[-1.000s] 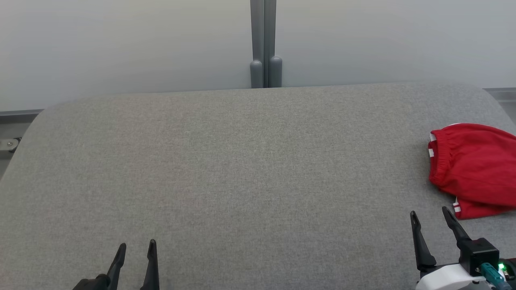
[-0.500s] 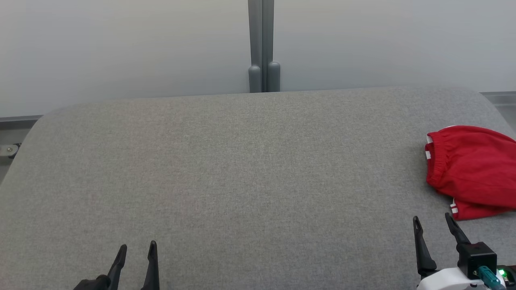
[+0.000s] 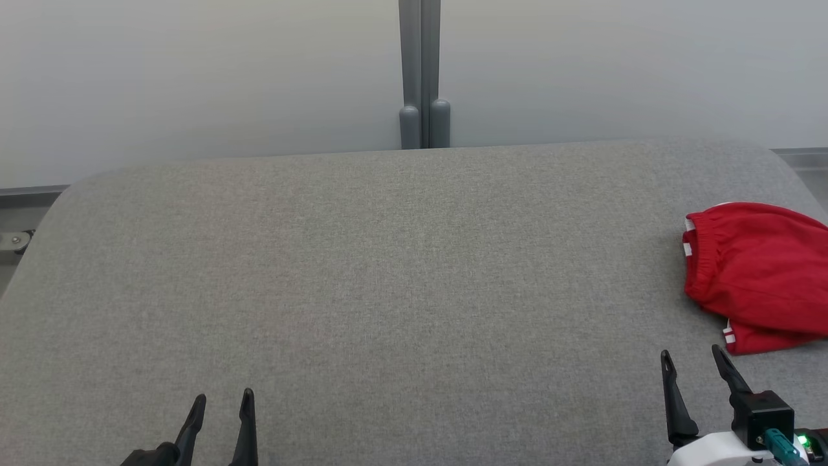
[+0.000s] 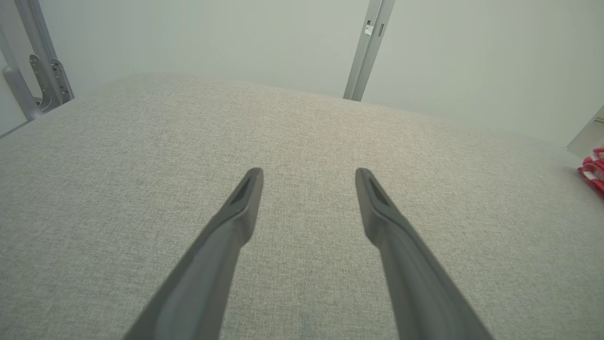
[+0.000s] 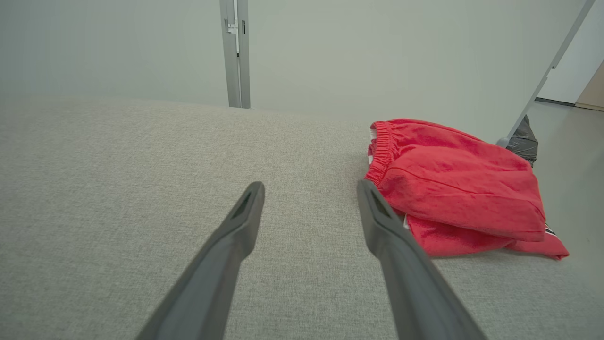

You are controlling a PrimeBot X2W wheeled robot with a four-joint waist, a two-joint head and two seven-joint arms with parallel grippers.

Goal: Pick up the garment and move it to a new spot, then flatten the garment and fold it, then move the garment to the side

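Fingers (image 4: 236, 222) of both arms stand wide apart and hold nothing. The left gripper (image 3: 224, 396) is at the near left of the grey bench (image 3: 388, 259), over bare cloth. The right gripper (image 3: 691, 353) is at the near right, and its fingers point toward the garment (image 3: 757, 272).

This garment is a pair of red shorts with an elastic waistband and small white marks at the hem. It lies at the far right edge of the bench, just beside the right gripper but not touching it. In the right wrist view the garment (image 5: 462, 189) is doubled over, one layer on top of another, the waistband turned toward the middle of the bench.

Because it looks folded and lies at the side, I judge that the last step is probably done. I cannot exclude that the work is only at its start. In that case the next move calls for the right gripper to go forward and to the right, come down on the near edge and grasp both layers together.
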